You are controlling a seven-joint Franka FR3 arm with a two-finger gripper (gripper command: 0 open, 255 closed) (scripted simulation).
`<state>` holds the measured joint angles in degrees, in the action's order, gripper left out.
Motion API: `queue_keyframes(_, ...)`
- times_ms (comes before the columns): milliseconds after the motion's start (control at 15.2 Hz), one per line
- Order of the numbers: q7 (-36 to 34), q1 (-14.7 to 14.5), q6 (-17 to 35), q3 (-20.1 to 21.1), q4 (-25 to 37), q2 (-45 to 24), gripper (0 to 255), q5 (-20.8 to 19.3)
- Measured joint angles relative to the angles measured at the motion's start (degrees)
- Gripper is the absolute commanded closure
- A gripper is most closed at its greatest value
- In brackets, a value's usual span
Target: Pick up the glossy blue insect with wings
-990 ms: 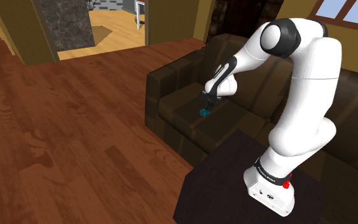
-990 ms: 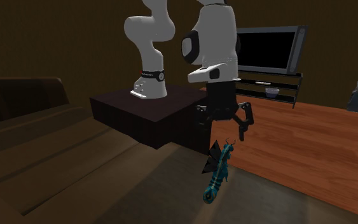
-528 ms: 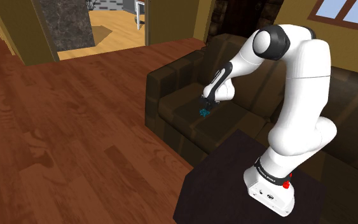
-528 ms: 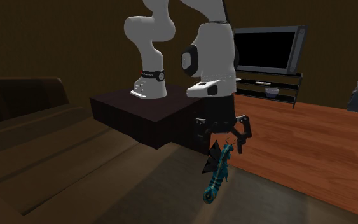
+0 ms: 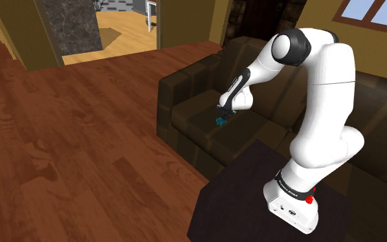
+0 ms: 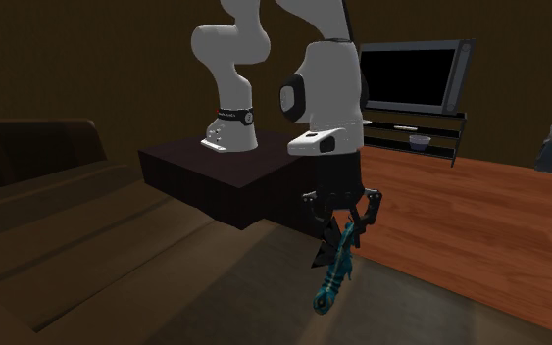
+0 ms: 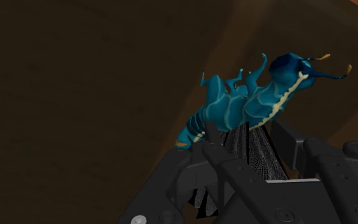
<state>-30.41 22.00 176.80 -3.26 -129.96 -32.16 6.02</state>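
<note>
Straddled the glossy blue winged insect (image 7: 247, 105) with the black gripper (image 7: 247, 141), fingers (image 7: 204, 162) narrowly apart, mesh wings between them. Left its body just beyond the fingertips, on the dark sofa (image 5: 185, 103).

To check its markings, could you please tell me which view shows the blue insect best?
The wrist view: the blue insect is close, with its pale stripe, legs, antennae and mesh wings plain. The second exterior view shows its whole length, dimly, at the gripper. The shoulder view shows a small teal speck on the sofa.
</note>
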Motion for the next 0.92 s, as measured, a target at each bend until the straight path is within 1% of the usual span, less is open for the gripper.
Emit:
queue_keyframes(330, -0.03, -0.10, -0.21, -0.09, -0.27, 0.44, 255, -0.02)
queue_keyframes(924, -0.80, -1.79, -5.23, -1.83, -2.06, 7.16, 255, -0.77)
